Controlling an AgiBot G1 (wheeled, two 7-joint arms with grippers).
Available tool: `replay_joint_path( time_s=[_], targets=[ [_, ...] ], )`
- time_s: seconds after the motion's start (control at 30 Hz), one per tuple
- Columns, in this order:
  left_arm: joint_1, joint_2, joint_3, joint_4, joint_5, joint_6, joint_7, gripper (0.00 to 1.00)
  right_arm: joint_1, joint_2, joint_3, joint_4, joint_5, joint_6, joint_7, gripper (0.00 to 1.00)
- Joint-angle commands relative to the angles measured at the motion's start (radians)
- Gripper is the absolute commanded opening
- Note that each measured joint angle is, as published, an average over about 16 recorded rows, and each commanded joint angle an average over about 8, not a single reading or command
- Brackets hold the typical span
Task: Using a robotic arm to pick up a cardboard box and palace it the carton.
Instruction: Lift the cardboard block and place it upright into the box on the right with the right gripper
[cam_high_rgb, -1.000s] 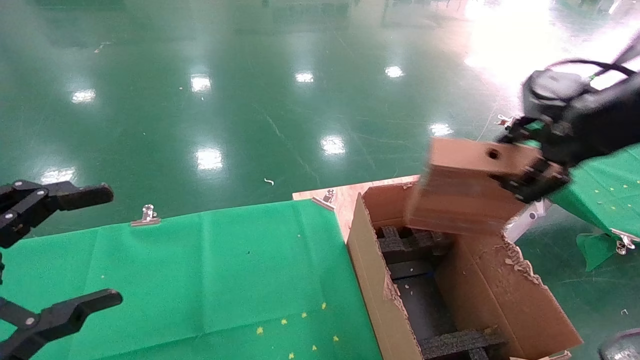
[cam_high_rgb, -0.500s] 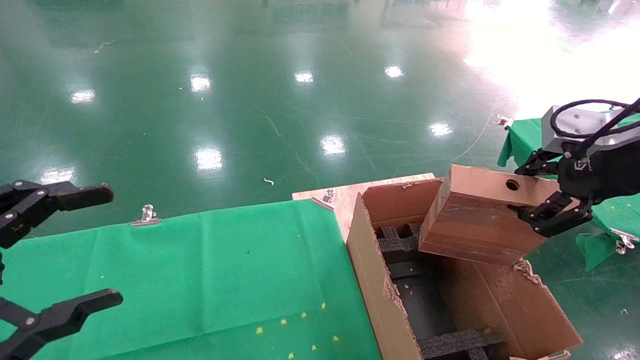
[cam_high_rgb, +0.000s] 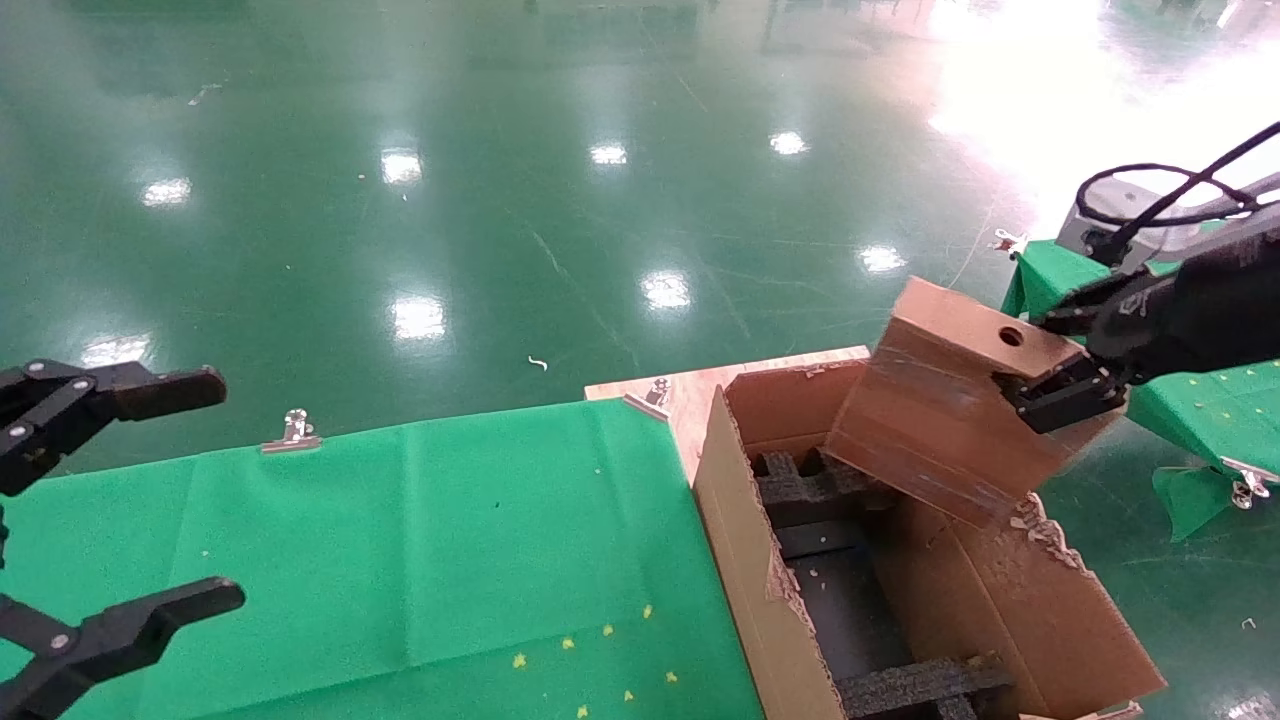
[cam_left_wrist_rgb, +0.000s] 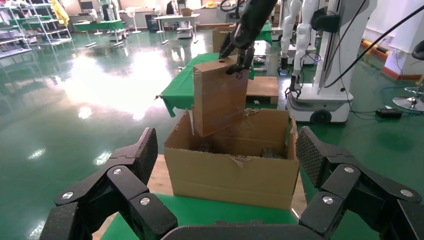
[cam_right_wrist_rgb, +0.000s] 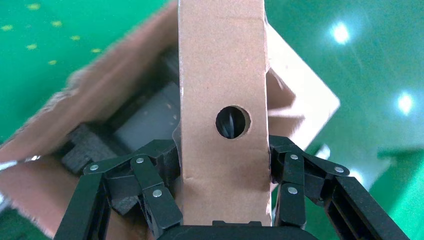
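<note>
My right gripper (cam_high_rgb: 1052, 362) is shut on the cardboard box (cam_high_rgb: 940, 415), a brown box with a round hole in its narrow face. It holds the box tilted over the far end of the carton (cam_high_rgb: 745, 570), lower edge just inside the ragged rim. In the right wrist view the fingers (cam_right_wrist_rgb: 150, 185) clamp both sides of the box (cam_right_wrist_rgb: 222, 65), with the carton (cam_right_wrist_rgb: 85, 95) below. The left wrist view shows the box (cam_left_wrist_rgb: 219, 95) held by the right gripper (cam_left_wrist_rgb: 236, 54) above the carton (cam_left_wrist_rgb: 235, 175). My left gripper (cam_high_rgb: 190, 495) is parked open at the left.
Black foam inserts (cam_high_rgb: 810, 490) line the carton's floor. The carton stands on a wooden board (cam_high_rgb: 690, 400) beside the green cloth table (cam_high_rgb: 400, 520) with metal clips (cam_high_rgb: 293, 430). Another green table (cam_high_rgb: 1210, 390) is at the right. Glossy green floor lies beyond.
The right gripper carried the box right and down, then tilted it, so its lower edge now dips toward the carton's far end. The left gripper has not moved.
</note>
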Motion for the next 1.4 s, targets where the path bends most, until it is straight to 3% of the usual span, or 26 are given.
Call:
replay_joint_path(
  time_s=[0.03,0.33,0.53,0.67,1.07,1.4],
  targets=[
    [0.000,0.000,0.000,0.000,0.000,0.000,0.000,1.00,-0.006,0.019,-0.009,0.049,-0.022,0.043,0.095,0.00],
    [0.000,0.000,0.000,0.000,0.000,0.000,0.000,1.00,0.011,0.114,-0.047,0.276,-0.234,0.118,0.632,0.00],
    [0.000,0.000,0.000,0.000,0.000,0.000,0.000,1.00,0.004,0.130,-0.057,0.301,-0.273,0.132,0.842,0.00],
    [0.000,0.000,0.000,0.000,0.000,0.000,0.000,1.00,0.001,0.138,-0.059,0.309,-0.274,0.137,0.892,0.00],
    [0.000,0.000,0.000,0.000,0.000,0.000,0.000,1.00,-0.013,0.125,-0.065,0.281,-0.264,0.145,0.914,0.00],
    [0.000,0.000,0.000,0.000,0.000,0.000,0.000,1.00,-0.086,0.101,-0.103,0.294,-0.289,0.218,1.031,0.00]
  ],
)
